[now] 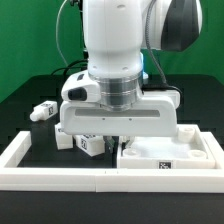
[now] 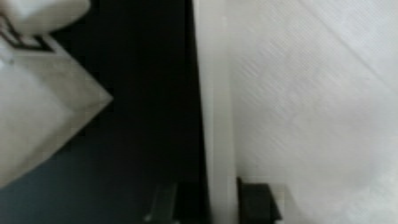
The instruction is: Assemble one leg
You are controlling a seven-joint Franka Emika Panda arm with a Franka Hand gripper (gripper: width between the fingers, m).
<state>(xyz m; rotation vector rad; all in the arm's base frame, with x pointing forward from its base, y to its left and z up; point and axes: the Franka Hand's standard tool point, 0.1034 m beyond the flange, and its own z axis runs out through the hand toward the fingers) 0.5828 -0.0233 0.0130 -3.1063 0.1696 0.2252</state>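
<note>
One leg, a small white post with a tag, lies on the dark table at the exterior view's left. Two more tagged legs lie just below my hand. My gripper hangs low between them and the large white square tray-like piece; its fingertips are hidden there. In the wrist view my gripper straddles that piece's thin upright edge, one dark finger close on each side. It holds no leg.
A raised white border runs along the front and up both sides of the work area. In the wrist view a blurred pale shape lies beside the dark table strip.
</note>
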